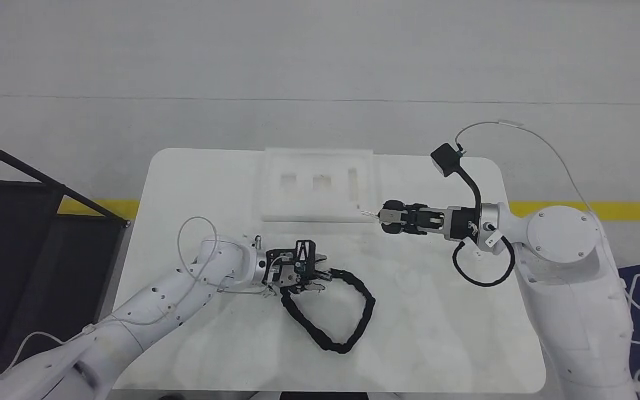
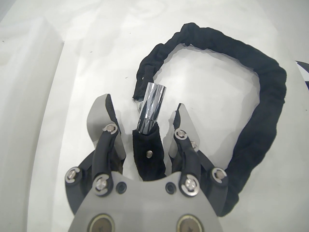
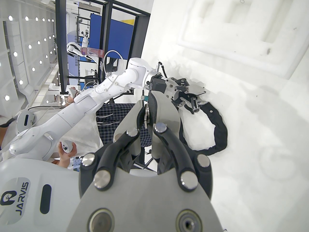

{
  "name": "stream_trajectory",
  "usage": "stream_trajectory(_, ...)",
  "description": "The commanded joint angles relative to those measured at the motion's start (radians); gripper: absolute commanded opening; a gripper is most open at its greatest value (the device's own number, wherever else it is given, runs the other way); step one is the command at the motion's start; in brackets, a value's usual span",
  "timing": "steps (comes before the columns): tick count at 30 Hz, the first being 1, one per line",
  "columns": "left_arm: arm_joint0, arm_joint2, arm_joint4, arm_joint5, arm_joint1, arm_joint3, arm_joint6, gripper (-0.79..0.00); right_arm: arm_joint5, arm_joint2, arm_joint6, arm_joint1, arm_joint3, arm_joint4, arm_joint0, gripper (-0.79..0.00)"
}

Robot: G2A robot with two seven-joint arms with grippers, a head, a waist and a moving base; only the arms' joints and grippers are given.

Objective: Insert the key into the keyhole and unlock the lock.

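At the far side of the bench, a white foam tray with three recesses is lying flat. Nearer, the lock, a black fabric-sleeved chain with a shiny cylinder, is lying looped. The left gripper is closing around that cylinder. The right gripper is pinching the key beside the tray.

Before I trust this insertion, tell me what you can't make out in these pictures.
1. Key: in the right wrist view, nearly all hidden between the right pincer's fingers; in the top view, too small.
2. Keyhole: in the left wrist view, the lock cylinder's end faces away; in the right wrist view, the slot is too small to read.
3. Chain's sleeved end: in the left wrist view, hidden under the left pincer's base.
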Motion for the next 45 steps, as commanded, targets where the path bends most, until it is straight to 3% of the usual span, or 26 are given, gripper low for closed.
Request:
stream_trajectory(1, 0.004, -0.004, -0.003, -0.001, -0.003, 0.005, -0.007, -0.440, 0.000, 0.000, 0.000, 0.000, 0.000, 0.000, 0.000, -0.785)
stream_trajectory(3, 0.008, -0.011, -0.009, -0.001, -0.006, 0.009, -0.015, -0.533, 0.000, 0.000, 0.000, 0.000, 0.000, 0.000, 0.000, -0.785)
stream_trajectory(4, 0.010, -0.014, -0.013, -0.001, -0.007, 0.010, -0.018, -0.619, 0.000, 0.000, 0.000, 0.000, 0.000, 0.000, 0.000, -0.785)
stream_trajectory(5, 0.011, -0.018, -0.015, -0.003, -0.008, 0.010, -0.021, -0.767, 0.000, 0.000, 0.000, 0.000, 0.000, 0.000, 0.000, -0.785)
stream_trajectory(6, 0.013, -0.022, -0.017, -0.002, -0.009, 0.011, -0.023, -0.785, 0.000, 0.000, 0.000, 0.000, 0.000, 0.000, 0.000, -0.785)
stream_trajectory(16, 0.038, -0.077, -0.017, -0.006, -0.005, -0.028, 0.022, -0.785, 0.000, 0.000, 0.000, 0.000, 0.000, 0.000, 0.000, -0.785)
stream_trajectory(28, 0.109, -0.207, -0.042, -0.067, 0.038, -0.165, 0.166, -0.785, 0.002, -0.004, -0.002, 0.001, -0.007, -0.007, -0.004, -0.785)
stream_trajectory(39, 0.178, -0.354, -0.077, -0.110, 0.080, -0.352, 0.178, -0.785, 0.248, -0.006, 0.217, 0.032, -0.208, -0.065, 0.078, -0.785)
stream_trajectory(45, 0.204, -0.421, -0.154, -0.118, 0.088, -0.444, 0.172, -0.785, 0.271, -0.026, 0.198, 0.059, -0.277, -0.050, 0.114, -0.785)
